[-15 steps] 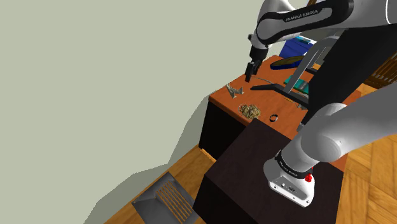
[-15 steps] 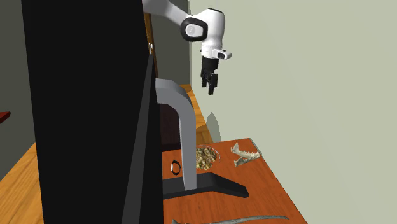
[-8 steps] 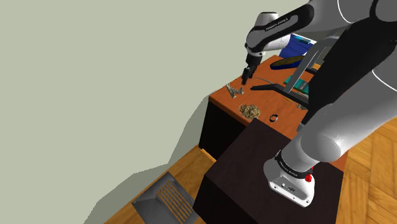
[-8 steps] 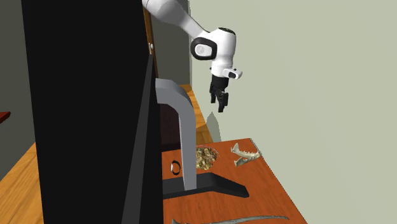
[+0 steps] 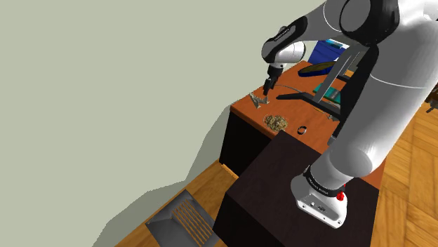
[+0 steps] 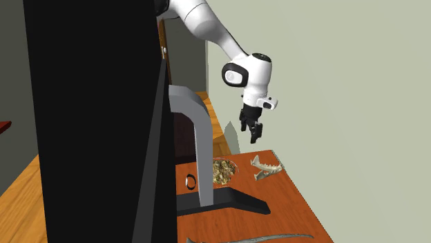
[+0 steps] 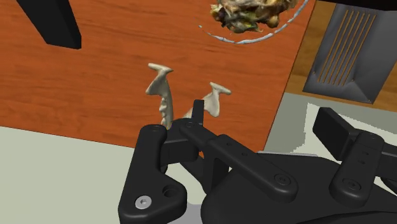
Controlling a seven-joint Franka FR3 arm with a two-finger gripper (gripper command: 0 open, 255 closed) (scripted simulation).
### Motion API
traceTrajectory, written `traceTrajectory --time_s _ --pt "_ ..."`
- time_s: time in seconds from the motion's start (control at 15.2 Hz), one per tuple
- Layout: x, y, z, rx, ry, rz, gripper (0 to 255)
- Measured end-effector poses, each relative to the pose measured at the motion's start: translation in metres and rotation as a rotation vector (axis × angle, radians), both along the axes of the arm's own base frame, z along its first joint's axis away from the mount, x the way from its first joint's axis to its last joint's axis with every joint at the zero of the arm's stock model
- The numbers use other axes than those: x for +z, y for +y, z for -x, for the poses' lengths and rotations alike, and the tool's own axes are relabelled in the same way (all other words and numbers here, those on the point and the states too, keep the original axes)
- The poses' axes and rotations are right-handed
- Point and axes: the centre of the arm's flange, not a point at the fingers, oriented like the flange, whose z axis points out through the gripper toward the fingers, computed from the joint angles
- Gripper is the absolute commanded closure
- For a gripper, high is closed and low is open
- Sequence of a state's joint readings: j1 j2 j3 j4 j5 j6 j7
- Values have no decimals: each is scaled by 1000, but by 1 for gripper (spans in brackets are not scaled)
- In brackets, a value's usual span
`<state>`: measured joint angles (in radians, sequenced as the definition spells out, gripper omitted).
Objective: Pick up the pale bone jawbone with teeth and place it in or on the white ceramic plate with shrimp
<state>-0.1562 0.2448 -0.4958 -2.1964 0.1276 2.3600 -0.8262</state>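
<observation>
The jawbone (image 7: 163,95) lies flat on the reddish-brown table (image 7: 83,83), close to the table's long edge beside the pale wall (image 6: 331,83) and not far from the corner where that edge meets the table's short end. It is a pale, bone-coloured V (two slim branches joined at the chin); each branch ends in a small hooked tip, and a row of fine teeth shows along one branch in the wrist view. Its long axis runs across the table; the chin points at the wall-side edge and the two hooked ends spread toward the plate (image 7: 245,42); in the wrist view the chin end is hidden under the black hand.

The plate, a thin white rim heaped with brownish shrimp, sits near the jawbone but apart from it, further in from the wall-side edge. A small dark ring (image 6: 190,181) lies beyond the plate, toward the opposite long edge, beside the foot of a grey monitor stand (image 6: 200,138).

The fingers (image 6: 253,137) hang in the air above the jawbone's chin end, well clear of it in the second exterior view; they stand apart, moderately open, and have hold of nothing.
</observation>
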Motion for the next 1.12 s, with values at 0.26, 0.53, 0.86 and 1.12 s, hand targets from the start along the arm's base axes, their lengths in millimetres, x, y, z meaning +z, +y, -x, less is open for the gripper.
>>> traceTrajectory --time_s 0.26,0.53,0.86,1.12 --pt "-33 -32 -19 4 -8 -8 0" --pt "-72 -67 -41 8 -16 -16 0" --pt "-112 -95 -56 11 -22 -24 0" --pt "-132 -97 -57 12 -23 -25 0"
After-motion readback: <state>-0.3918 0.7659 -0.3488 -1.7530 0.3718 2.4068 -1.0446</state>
